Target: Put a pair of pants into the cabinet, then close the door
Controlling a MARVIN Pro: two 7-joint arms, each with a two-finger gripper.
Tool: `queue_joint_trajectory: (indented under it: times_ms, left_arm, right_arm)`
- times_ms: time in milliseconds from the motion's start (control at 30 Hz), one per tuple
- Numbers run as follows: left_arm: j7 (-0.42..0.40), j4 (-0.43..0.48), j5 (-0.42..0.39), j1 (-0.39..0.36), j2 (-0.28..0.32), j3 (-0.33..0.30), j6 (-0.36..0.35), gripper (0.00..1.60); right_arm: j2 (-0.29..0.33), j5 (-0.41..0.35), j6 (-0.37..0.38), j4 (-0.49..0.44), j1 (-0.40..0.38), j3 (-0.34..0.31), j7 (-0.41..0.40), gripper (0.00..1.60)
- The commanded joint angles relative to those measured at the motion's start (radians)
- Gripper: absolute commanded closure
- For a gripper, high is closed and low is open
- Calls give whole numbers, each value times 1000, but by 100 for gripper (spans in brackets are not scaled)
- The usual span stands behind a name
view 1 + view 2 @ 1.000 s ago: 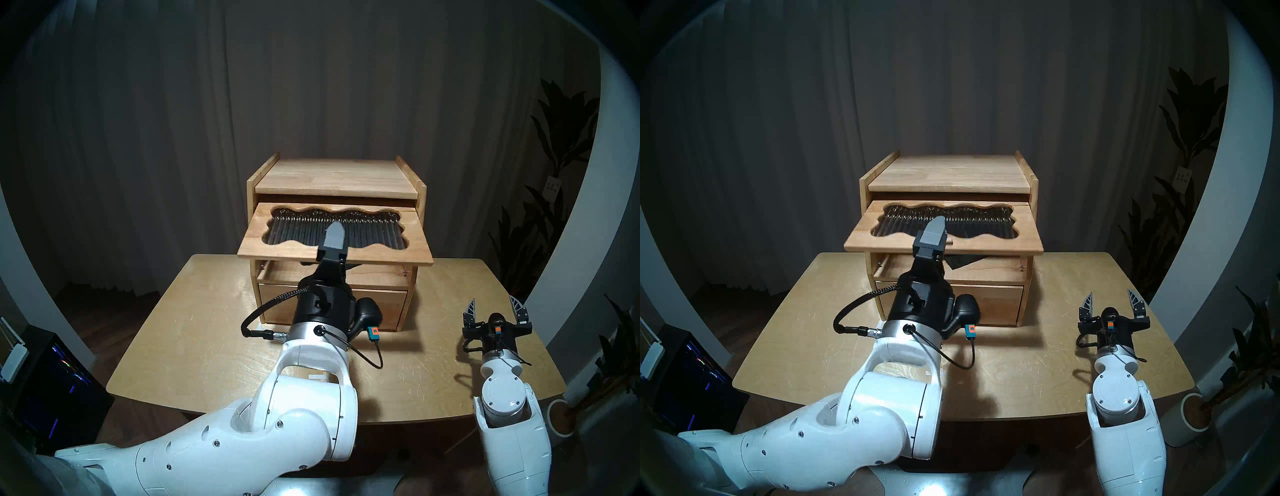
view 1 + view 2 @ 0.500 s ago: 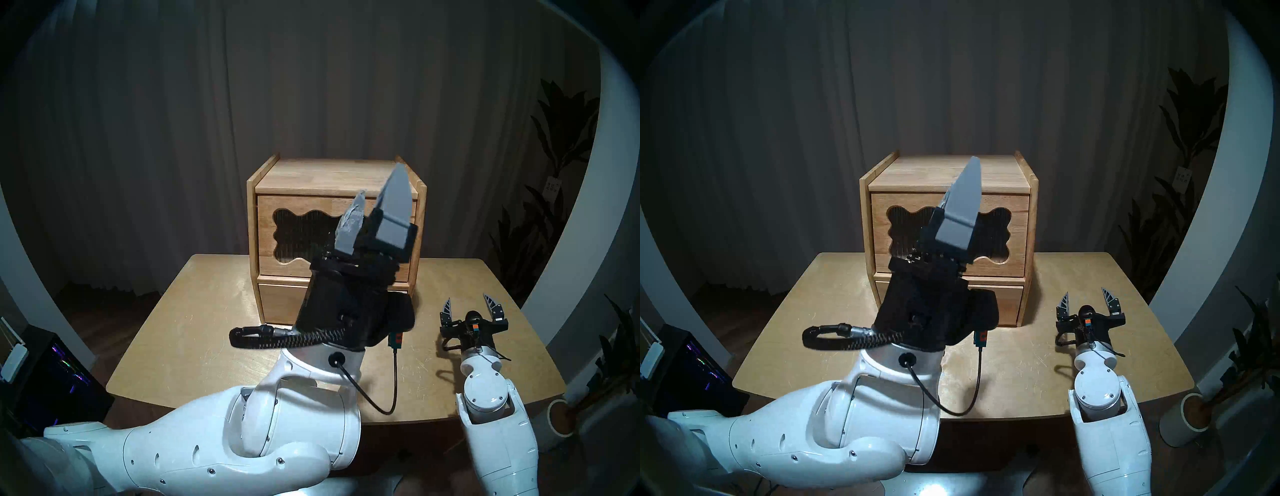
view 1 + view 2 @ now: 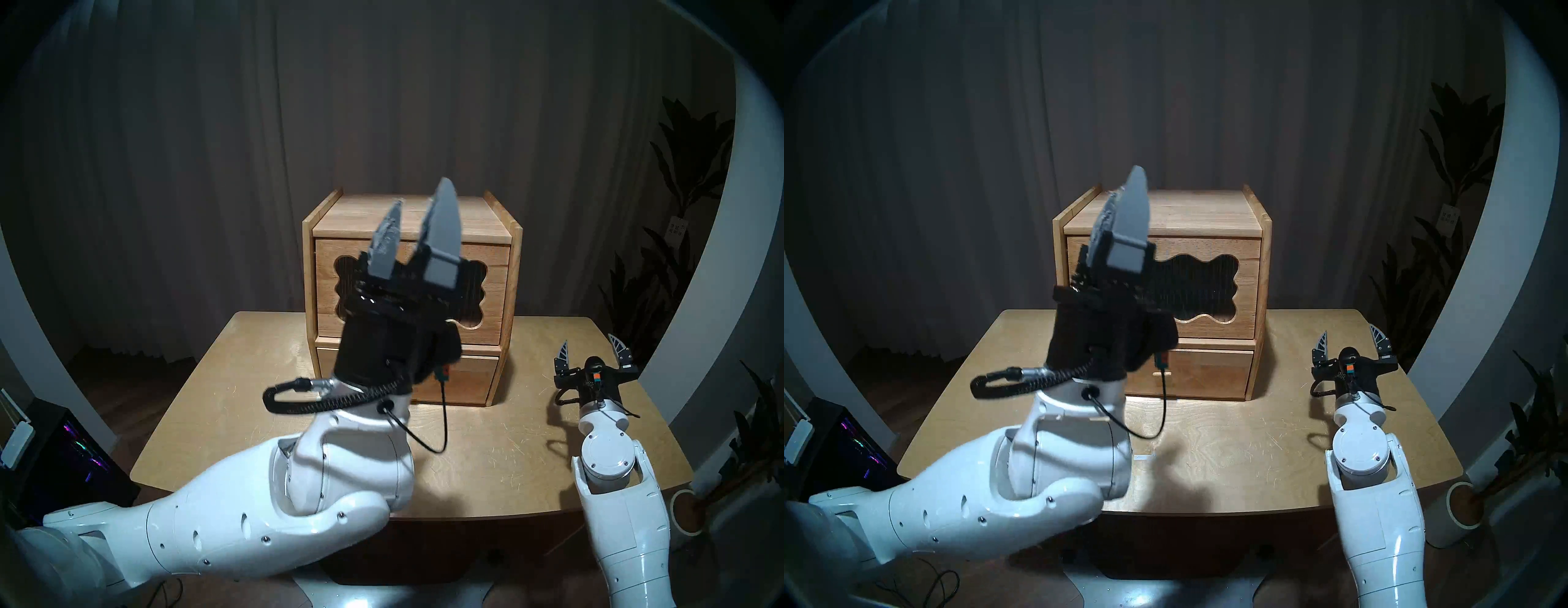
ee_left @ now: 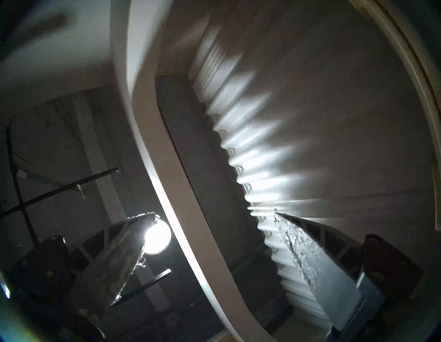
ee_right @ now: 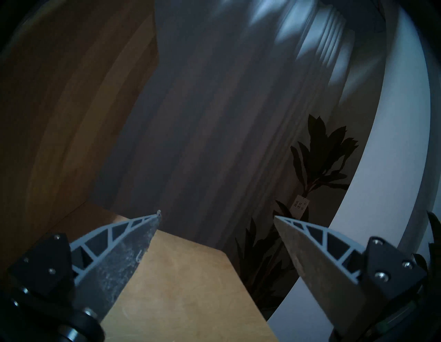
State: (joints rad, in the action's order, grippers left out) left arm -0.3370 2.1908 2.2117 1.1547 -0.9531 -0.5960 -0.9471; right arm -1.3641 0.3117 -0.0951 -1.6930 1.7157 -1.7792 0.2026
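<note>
At the table's point(image 3: 254, 424) back edge, cabinet point(image 3: 407, 216) faces front, door point(image 3: 496, 297) flush; left gripper point(image 3: 420, 204) and right gripper point(image 3: 590, 344) spread, empty.

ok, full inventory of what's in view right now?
table: 1, light wood, centre.
cabinet: 1, light wood, back of the table.
door: 1, wood with a dark wavy window, shut on the cabinet front.
drawer: 1, wood, below the door, shut.
curtain: grey, behind.
plants: dark, far right.
pot: 1, white, floor at right.
screen: 1, dark, lower left.
left gripper: fingers open, raised before the cabinet, empty.
right gripper: fingers open, over the table's right side, empty.
</note>
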Motion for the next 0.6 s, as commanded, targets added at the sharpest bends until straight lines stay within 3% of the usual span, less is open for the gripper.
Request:
queue_joint_trajectory:
  times_ms: [0,300,400,567]
  left_arm:
    - [-107,7,-158,-57,-31,-141,-13,0]
    - [-219,-84,-389,-44,-59,-304,-13,0]
    - [-226,-110,-428,-40,-58,-328,-13,0]
    - [-249,-187,-563,-34,-74,-437,-13,0]
  right_arm:
    - [31,3,-7,-28,-30,-30,3,0]
    - [63,6,-10,-43,-46,-85,6,0]
    - [68,2,-13,-56,-52,-94,4,0]
    - [84,-9,-20,-94,-68,-113,-8,0]
